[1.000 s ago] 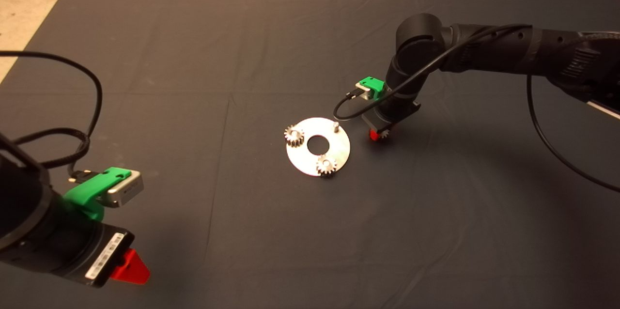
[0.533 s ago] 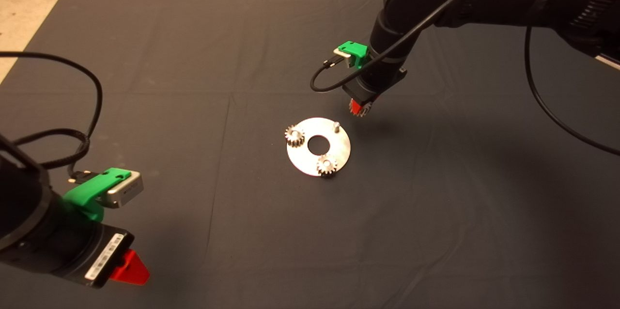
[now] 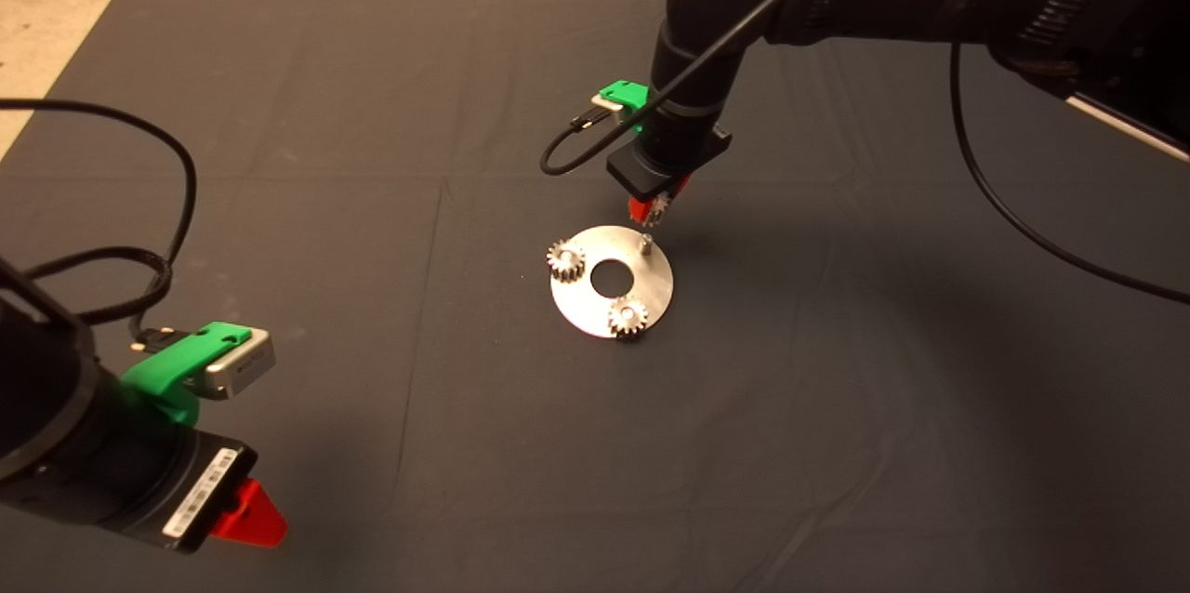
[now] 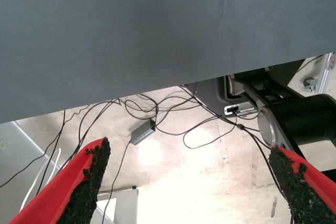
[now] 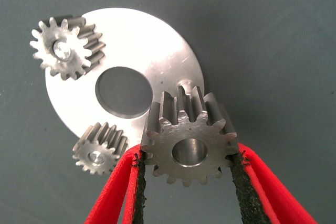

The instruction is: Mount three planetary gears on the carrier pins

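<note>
No words, numbers or brand names can be read anywhere. A small white sticker with tiny dark marks [image 3: 198, 494] is seen on the black body of the left green gripper with red fingers [image 3: 249, 514], low at the left edge of the head view, but the marks are too small to be read. Faint marks are seen on the little silver box in the green holder [image 3: 240, 364] just above it, and these cannot be read either.

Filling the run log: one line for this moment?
right claw: shut on gear, above free pin | disc: two gears seated | left claw: parked, open
</note>
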Controlling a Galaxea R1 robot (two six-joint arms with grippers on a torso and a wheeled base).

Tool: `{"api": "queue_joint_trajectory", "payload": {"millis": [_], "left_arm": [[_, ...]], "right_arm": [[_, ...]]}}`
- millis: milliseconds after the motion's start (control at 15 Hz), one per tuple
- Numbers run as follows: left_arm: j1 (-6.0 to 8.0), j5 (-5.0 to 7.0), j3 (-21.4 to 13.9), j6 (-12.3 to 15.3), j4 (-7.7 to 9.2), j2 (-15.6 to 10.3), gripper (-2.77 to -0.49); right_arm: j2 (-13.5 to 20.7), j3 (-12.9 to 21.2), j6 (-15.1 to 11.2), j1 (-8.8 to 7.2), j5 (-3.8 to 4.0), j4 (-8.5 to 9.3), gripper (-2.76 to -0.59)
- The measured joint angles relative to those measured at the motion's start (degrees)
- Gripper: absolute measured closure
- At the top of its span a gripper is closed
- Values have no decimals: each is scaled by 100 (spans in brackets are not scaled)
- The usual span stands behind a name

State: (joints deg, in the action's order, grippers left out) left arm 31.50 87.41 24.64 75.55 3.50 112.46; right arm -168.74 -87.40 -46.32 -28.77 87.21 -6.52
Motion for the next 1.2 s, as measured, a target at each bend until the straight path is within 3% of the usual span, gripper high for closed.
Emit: {"api": "queue_joint_trajectory", "payload": {"millis": [600,933,1200], "left_arm": [[0,0,0,0,2,25,-217],[0,0,0,0,2,25,-217],[0,0,0,0,2,25,-217]], "right_arm": [[-99,-157,193,2,22,189,-99],[-99,-155,239,6,30,192,-99],[-111,-155,258,129,31,192,-99]]}}
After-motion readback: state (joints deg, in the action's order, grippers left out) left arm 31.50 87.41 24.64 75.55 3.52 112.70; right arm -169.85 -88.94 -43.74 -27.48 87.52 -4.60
